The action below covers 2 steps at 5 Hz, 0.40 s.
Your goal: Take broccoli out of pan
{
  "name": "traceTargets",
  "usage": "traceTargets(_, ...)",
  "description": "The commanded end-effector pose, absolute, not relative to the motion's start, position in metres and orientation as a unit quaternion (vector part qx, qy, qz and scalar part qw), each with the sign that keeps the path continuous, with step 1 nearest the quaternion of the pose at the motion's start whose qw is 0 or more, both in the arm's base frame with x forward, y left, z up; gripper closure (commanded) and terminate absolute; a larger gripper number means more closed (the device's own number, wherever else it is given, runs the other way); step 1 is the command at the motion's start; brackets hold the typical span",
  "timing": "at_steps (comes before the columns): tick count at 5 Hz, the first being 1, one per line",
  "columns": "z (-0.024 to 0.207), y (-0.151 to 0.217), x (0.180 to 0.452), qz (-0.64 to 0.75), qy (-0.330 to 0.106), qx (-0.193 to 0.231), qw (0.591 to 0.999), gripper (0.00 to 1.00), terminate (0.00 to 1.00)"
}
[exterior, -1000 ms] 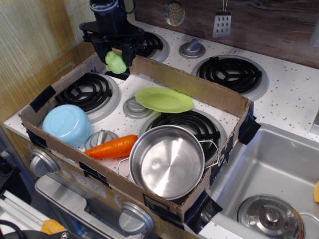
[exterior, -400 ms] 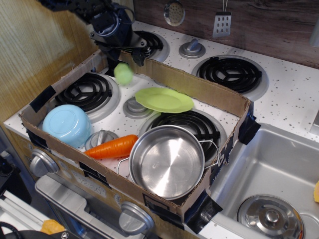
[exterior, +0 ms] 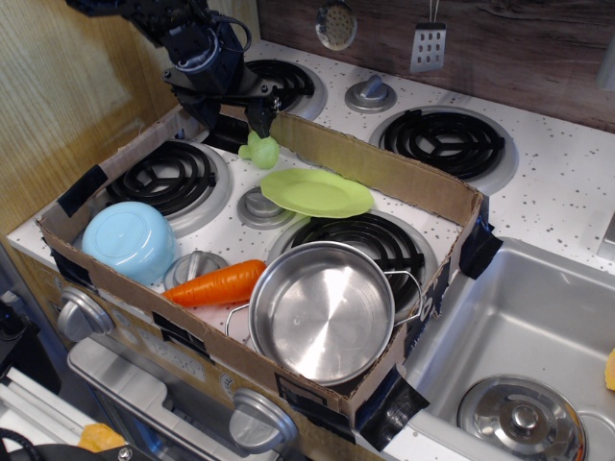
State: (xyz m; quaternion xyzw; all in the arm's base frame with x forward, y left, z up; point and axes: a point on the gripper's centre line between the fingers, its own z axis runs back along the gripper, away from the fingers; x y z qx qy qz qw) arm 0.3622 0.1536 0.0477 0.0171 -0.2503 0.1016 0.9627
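The light-green broccoli (exterior: 261,150) lies on the white stovetop inside the cardboard tray, at its far edge, just left of the lime-green plate. The shiny steel pan (exterior: 324,310) sits at the tray's near right corner on a burner and holds nothing. My gripper (exterior: 231,104) hangs over the tray's far left corner, just above and left of the broccoli. Its dark fingers (exterior: 260,110) are spread apart and hold nothing.
A lime-green plate (exterior: 316,192) lies mid-tray. A light-blue bowl (exterior: 129,240) sits upside down at the near left. An orange carrot (exterior: 215,283) lies beside the pan. Cardboard walls (exterior: 384,173) ring the tray. A steel sink (exterior: 538,327) is at the right.
The broccoli was held in the gripper, then fell free and now rests on the stovetop by the plate. The gripper opened and shifted slightly right and down.
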Motion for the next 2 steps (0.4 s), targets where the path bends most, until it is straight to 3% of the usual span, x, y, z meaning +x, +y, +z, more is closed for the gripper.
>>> traceTargets(1,0.136,0.125,0.378,0.126,-0.224,0.027,0.966,0.0,0.0)
traceTargets(2,0.149,0.119,0.375,0.136,-0.225,0.016,0.965,0.0,1.0)
